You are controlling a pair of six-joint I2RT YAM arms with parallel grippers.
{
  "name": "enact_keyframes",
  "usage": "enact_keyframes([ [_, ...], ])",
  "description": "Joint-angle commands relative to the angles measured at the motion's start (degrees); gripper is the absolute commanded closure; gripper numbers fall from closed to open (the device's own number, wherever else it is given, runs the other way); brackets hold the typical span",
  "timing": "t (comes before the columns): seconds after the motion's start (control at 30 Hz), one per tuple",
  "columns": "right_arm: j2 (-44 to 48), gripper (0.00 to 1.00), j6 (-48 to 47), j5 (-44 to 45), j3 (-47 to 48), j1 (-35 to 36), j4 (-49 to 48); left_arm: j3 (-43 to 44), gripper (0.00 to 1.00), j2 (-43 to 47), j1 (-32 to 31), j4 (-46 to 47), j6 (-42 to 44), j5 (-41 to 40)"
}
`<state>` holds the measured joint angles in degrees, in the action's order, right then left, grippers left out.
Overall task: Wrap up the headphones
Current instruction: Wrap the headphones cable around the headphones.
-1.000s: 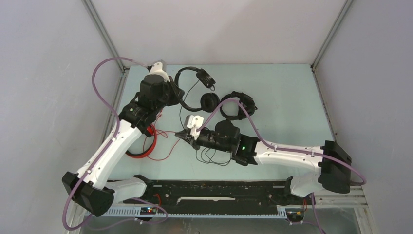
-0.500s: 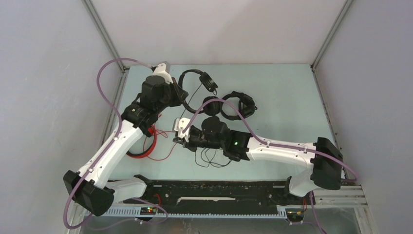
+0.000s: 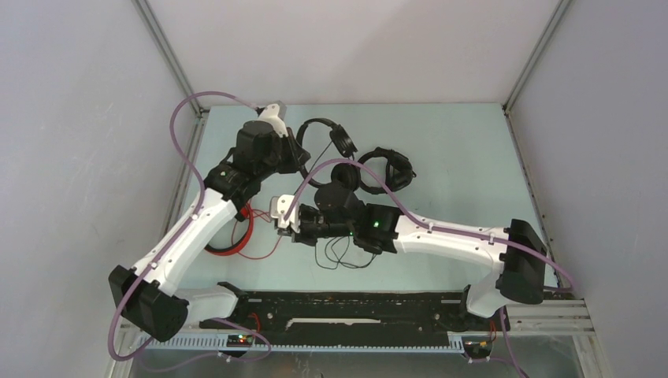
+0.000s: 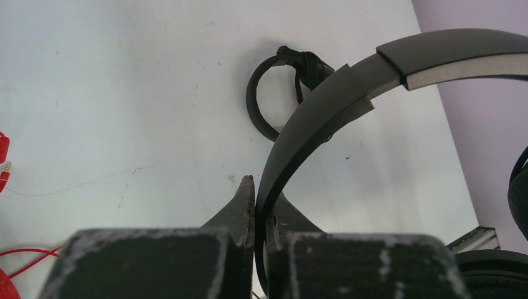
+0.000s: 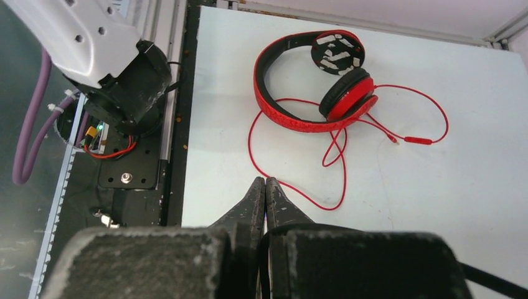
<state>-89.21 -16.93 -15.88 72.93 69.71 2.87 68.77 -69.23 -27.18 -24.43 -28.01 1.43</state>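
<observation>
L gripper is clamping the flat band of the slim-banded black over-ear headset, jaws nearly touching, above the left half of the pale tabletop. Bulkier black headset is lying just beyond. R gripper is hovering w/ jaws pressed together; can't tell if it's pinching a cable. Red over-ear headset is lying ahead, its thin red cable looping alongside.

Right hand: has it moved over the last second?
Yes. The right hand has shifted left, away from the bulkier black headphones, which stay put, toward the red headphones.
</observation>
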Motion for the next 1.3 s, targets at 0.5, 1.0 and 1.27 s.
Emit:
enact_keyframes([
  [0.5,13.8,0.78,11.8,18.5,-24.5,-4.0,-20.5,3.1,1.0,7.2,1.0,3.4,-7.3,9.9],
  [1.0,20.3,0.89,18.1,10.5,-37.5,-13.8,-35.4,1.6,1.0,9.9,1.6,2.1,-5.1,15.4],
  [1.27,22.9,1.0,18.8,8.4,-37.6,-16.8,-35.2,1.9,1.0,9.8,1.6,-4.3,0.8,14.2],
])
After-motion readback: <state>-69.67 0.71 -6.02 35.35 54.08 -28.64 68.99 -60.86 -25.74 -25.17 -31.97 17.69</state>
